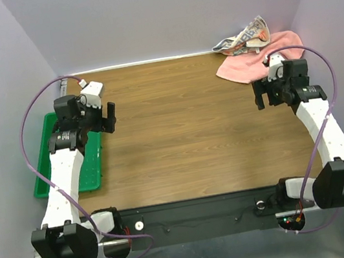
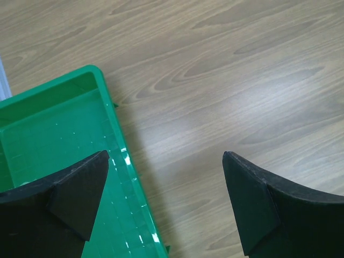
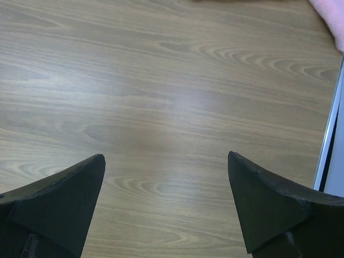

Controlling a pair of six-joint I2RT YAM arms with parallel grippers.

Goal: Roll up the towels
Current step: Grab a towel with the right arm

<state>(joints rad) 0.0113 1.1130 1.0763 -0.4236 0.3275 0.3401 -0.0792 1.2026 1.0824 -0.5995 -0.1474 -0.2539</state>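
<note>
- Because the right arm's wrist lies over its near right edge, the salmon-pink towel (image 1: 248,64) shows only in part from above. The right wrist view catches just a pink corner, cut off at the top right of the frame.
- The left arm hides part of the green tray (image 1: 42,164) at the desk's (image 1: 186,133) left edge.
- There are two towels, one tray and two grippers.
- Both towels sit in the far right corner of the desk. The pink one is a rumpled heap, longer left to right, running from the right wall toward the middle.
- The white printed towel (image 1: 243,38) is crumpled on the pink towel's far edge, against the back wall. Its long axis cannot be made out.
- The left gripper (image 1: 106,116) hangs over the desk beside the tray, fingers wide apart and empty.
- The right gripper (image 1: 266,96) hangs just near the pink towel, fingers wide apart, holding nothing.
</note>
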